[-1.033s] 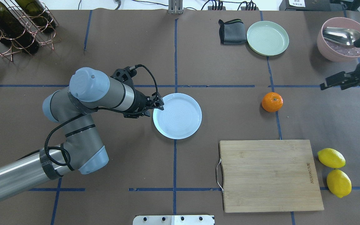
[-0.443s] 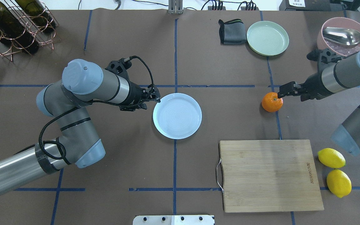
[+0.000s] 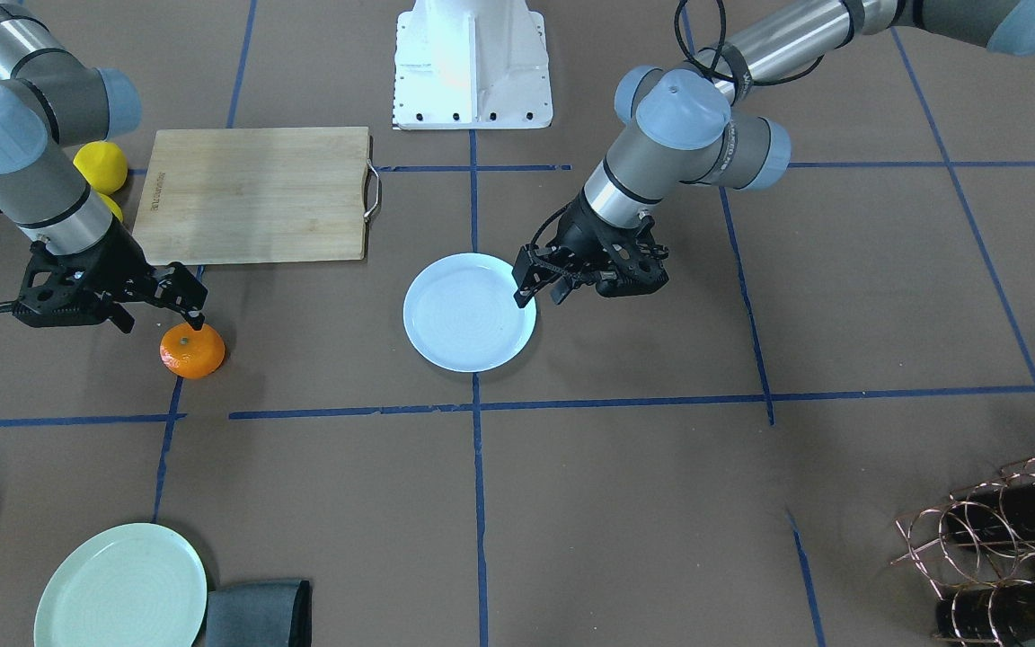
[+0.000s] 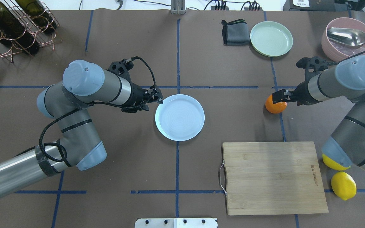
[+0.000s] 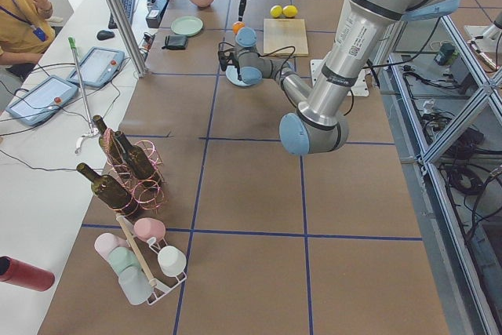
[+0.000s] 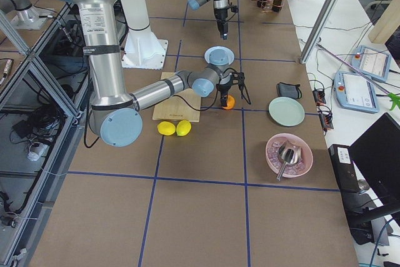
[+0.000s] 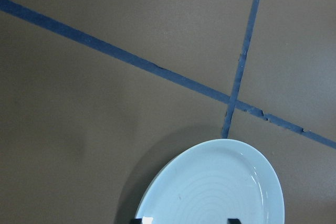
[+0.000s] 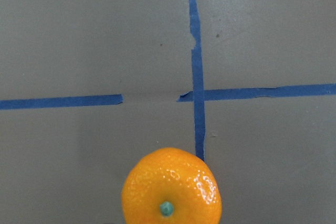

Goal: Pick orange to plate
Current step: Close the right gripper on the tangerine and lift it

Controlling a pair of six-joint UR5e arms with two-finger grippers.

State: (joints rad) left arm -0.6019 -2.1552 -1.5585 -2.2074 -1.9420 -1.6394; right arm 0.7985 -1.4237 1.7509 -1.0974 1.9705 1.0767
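The orange (image 4: 275, 107) lies on the brown table to the right of centre, its greenish stem dot facing up in the right wrist view (image 8: 171, 187). My right gripper (image 4: 279, 97) hangs just above its top, open, with nothing held. The white plate (image 4: 180, 117) sits empty at the table's middle, well left of the orange. My left gripper (image 4: 158, 99) is open at the plate's left rim; in the left wrist view the plate (image 7: 215, 187) fills the bottom, between two fingertip corners.
A wooden cutting board (image 4: 274, 177) lies near the front, right of centre, with two lemons (image 4: 343, 185) beside it. At the back stand a mint-green plate (image 4: 271, 38), a grey cloth (image 4: 234, 31), a pink bowl (image 4: 329, 52) with a spoon, and a wine rack (image 4: 14, 25).
My right arm has swept in from the right edge, bringing its gripper over the orange. The left gripper drew back slightly from over the plate's rim, then stayed still.
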